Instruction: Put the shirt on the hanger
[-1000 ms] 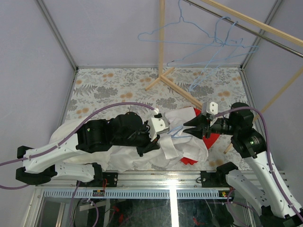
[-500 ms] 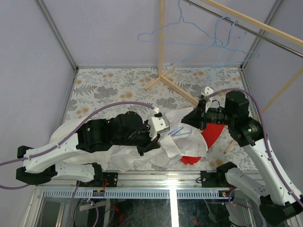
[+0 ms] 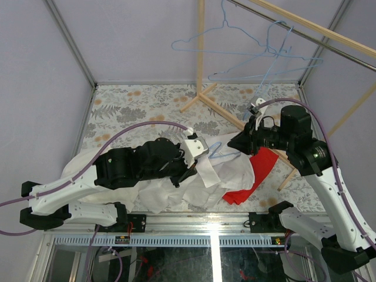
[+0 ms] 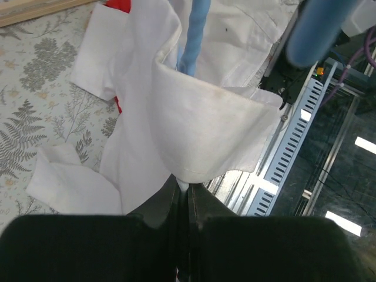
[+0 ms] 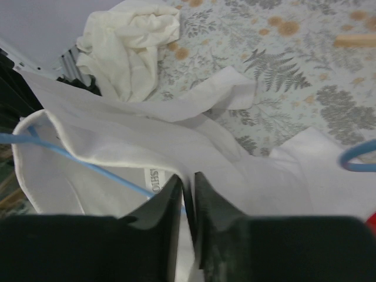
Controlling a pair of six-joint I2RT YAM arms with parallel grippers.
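The white shirt (image 3: 226, 173) hangs stretched between both grippers above the table's near middle. A blue wire hanger (image 3: 216, 152) sits inside its neck opening. My left gripper (image 3: 198, 164) is shut on the collar edge (image 4: 200, 123), with the hanger's blue bar (image 4: 192, 35) just beyond it. My right gripper (image 3: 234, 144) is slightly open around the neck fabric (image 5: 194, 147) next to the small printed tag (image 5: 155, 181). The blue hanger wire (image 5: 76, 159) runs under the collar there, and a blue curved end (image 5: 358, 157) shows at the right edge.
A red cloth (image 3: 255, 175) lies on the table below the right gripper. A cream garment (image 5: 132, 35) lies crumpled at the table's left. Several blue hangers (image 3: 258, 56) hang on the rail above the wooden rack stand (image 3: 201, 88) at the back.
My right gripper has moved back toward the rack, shifting the shirt's neck and the hanger. The red cloth now lies more exposed. My left gripper has moved slightly.
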